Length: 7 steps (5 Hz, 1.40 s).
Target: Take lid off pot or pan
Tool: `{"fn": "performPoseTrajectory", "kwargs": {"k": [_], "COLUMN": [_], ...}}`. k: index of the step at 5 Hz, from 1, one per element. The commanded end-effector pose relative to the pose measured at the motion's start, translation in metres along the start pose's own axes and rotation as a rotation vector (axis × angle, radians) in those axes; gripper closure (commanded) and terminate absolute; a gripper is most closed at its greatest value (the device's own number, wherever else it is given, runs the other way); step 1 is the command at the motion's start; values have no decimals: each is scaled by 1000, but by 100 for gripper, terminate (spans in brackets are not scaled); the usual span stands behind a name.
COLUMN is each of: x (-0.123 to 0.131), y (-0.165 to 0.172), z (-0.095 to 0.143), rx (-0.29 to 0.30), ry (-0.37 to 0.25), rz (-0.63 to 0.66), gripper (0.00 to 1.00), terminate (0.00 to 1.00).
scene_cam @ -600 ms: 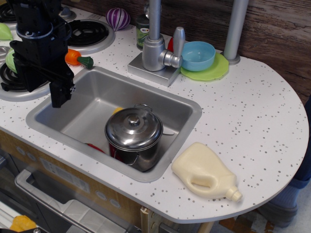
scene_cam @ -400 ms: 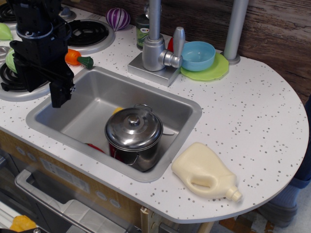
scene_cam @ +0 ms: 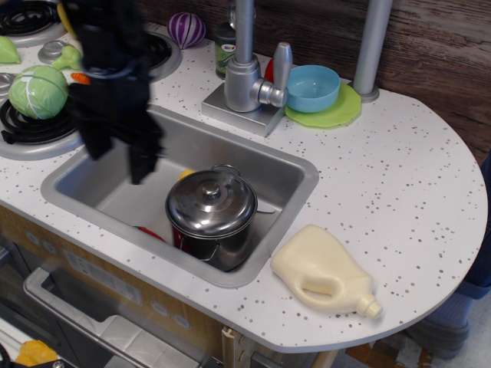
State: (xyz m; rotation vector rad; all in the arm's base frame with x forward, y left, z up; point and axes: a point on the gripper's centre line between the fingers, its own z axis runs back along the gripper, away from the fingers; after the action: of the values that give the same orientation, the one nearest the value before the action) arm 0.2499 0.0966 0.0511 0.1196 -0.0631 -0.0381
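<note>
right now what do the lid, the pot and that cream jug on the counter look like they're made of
Lid: looks like polished steel, mirror-bright, with reflections across its dome and knob.
Pot: the same shiny metal by its look, with a reddish tint low on the wall, possibly a reflection.
Cream jug: likely moulded plastic, matte and opaque, with a handle formed into the body.

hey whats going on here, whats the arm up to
A black robot arm hangs over the left part of the sink, its gripper blurred, but visibly open. It holds nothing and touches nothing. To its right, in the sink, stands the pot with the lid on it. The lid's knob is untouched, so the lid is not yet off.
</note>
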Motion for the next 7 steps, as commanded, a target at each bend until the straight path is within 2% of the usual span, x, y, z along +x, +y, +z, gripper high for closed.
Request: {"fn": "performPoseTrajectory", "kwargs": {"k": [1, 2, 3, 4, 6, 7], "x": [27, 34, 39, 42, 48, 50], "y": [-22, -42, -55, -63, -56, -56], "z": [4, 2, 2, -8, -27, -33], "rx": [-66, -122, -126, -127, -93, -74], "ry": [-115, -163, -182, -148, -77, -74], "rz": [13, 68, 80, 105, 96, 123], "gripper": [0, 0, 0, 0, 0, 100], "terminate": [0, 0, 0, 0, 0, 0]}}
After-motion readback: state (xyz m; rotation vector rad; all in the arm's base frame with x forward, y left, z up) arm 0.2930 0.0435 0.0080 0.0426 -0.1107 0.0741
